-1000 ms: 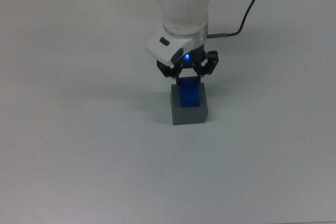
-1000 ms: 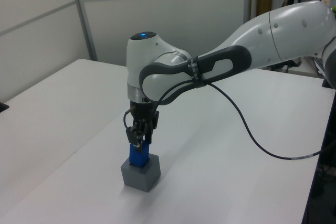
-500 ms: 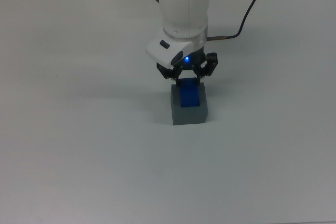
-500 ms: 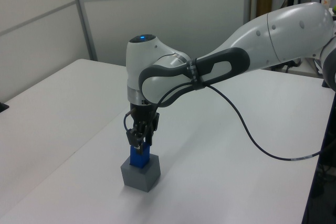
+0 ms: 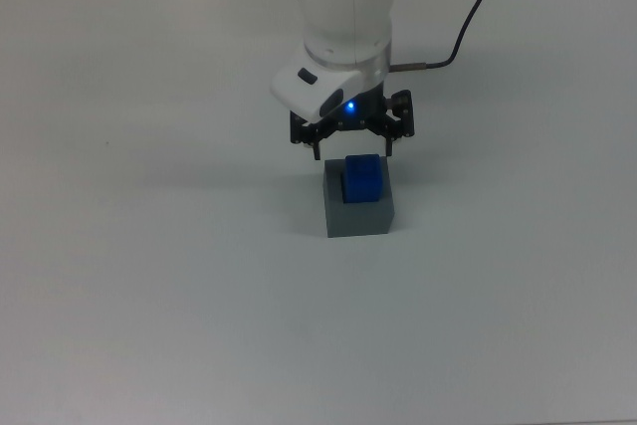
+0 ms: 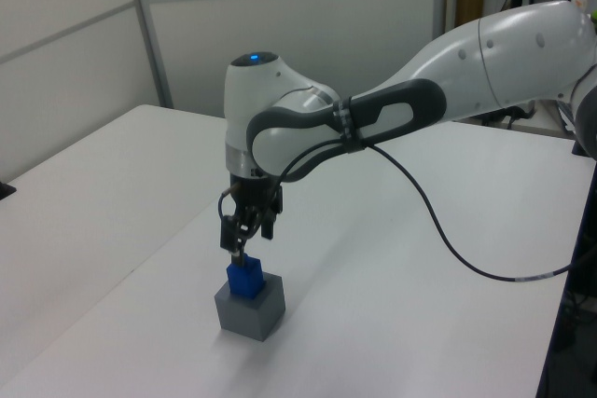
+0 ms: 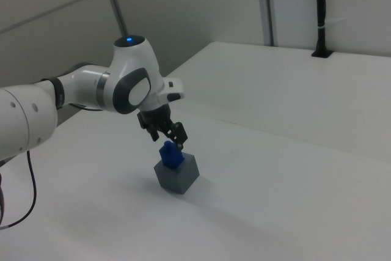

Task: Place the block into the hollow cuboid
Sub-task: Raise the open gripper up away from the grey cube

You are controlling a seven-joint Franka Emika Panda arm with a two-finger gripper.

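The bright-blue block (image 5: 362, 179) sits in the recess of the grey hollow cuboid (image 5: 358, 214), its upper part sticking out above the rim. My gripper (image 5: 353, 151) hangs just above it, open, with the fingers spread wider than the block and touching nothing. In the left view the block (image 6: 246, 280) stands upright in the cuboid (image 6: 250, 310), and the gripper (image 6: 244, 241) is a short way above its top. The right view shows the same: block (image 7: 171, 154) in the cuboid (image 7: 178, 176), gripper (image 7: 167, 140) apart from it.
The cuboid stands alone on a white table (image 5: 149, 276). A black cable (image 5: 468, 27) runs from the wrist toward the top view's upper right. In the left view the table's edge (image 6: 560, 323) lies at the right.
The fingers have opened and let go of the block. The gripper has risen a little; the block stays in the cuboid's recess.
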